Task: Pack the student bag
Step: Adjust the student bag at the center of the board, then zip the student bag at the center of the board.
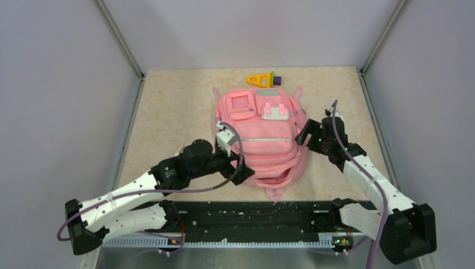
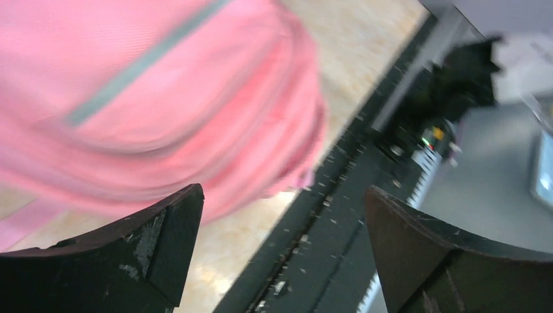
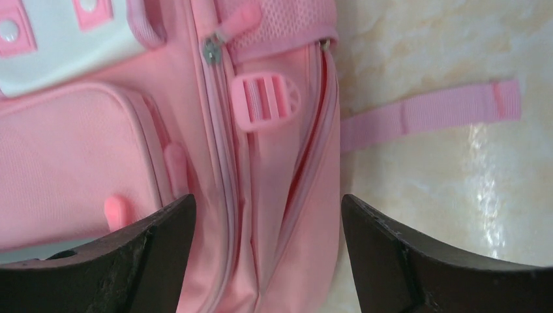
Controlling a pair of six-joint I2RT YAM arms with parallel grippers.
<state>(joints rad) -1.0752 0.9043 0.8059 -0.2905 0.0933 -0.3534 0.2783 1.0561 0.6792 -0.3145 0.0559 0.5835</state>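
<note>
On the beige tabletop (image 1: 168, 106), left hand (image 2: 283, 195) and right hand (image 3: 267, 202) gape empty beside the soft pink fabric backpack (image 1: 263, 143); opening it probably means pinching a zip pull next.

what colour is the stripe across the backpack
Grey stripe on the pink student bag; clearest from the top camera.

"Can you read the student bag (image 2: 163, 98) in the left wrist view?"

"Only as a pink smear with a grey stripe (image 2: 143, 62). It's blurred and runs off the top and left edges."

"And from above?"

"The left gripper (image 1: 244, 174) is a dark lump hiding the bag's near left side, and its jaws can't be made out there. The yellow and purple thing (image 1: 263, 79) at the far edge is too small to name."

"Right wrist view?"

"The white patch (image 3: 59, 45) runs off the top edge. Both fingers (image 3: 130, 261) of the right gripper (image 3: 267, 208) are cut by the bottom edge."
</note>
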